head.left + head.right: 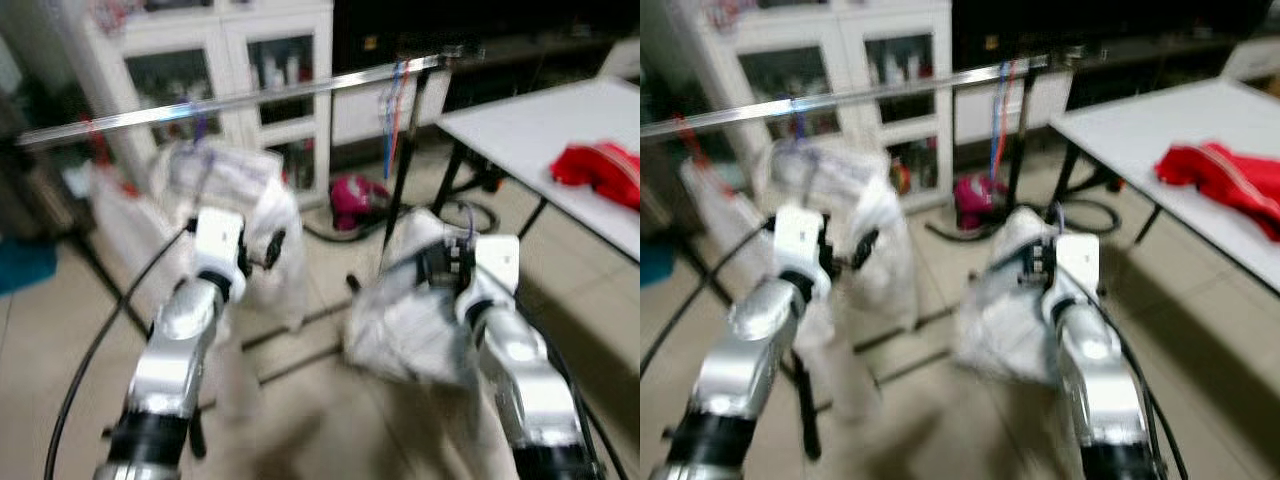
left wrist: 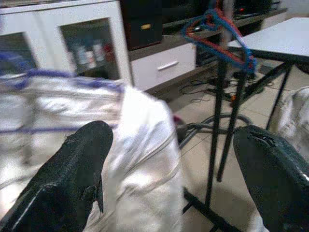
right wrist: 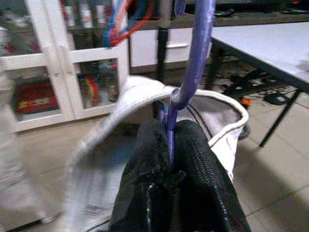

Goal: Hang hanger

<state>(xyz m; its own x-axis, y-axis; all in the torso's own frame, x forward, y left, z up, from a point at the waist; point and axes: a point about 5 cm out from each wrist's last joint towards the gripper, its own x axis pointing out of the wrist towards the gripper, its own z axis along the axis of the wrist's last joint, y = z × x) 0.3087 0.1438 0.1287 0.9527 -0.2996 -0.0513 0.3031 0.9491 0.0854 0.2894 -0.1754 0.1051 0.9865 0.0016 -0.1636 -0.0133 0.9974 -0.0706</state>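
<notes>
My right gripper (image 3: 170,140) is shut on the neck of a purple hanger (image 3: 195,58) that carries a white garment (image 1: 405,320). It holds this low, in front of and below the silver rail (image 1: 250,100). On that rail hangs a second white garment (image 1: 235,200) on another purple hanger (image 2: 53,77). My left gripper (image 2: 174,164) stands open just before this hung garment, with nothing between its fingers. Red and blue hangers (image 1: 393,110) dangle near the rail's right end.
A white table (image 1: 560,130) with a red cloth (image 1: 600,170) stands at the right. Behind the rack is a white glass-door cabinet (image 1: 250,70). A pink object (image 1: 355,198) lies on the tiled floor by the rack's black post (image 1: 405,170).
</notes>
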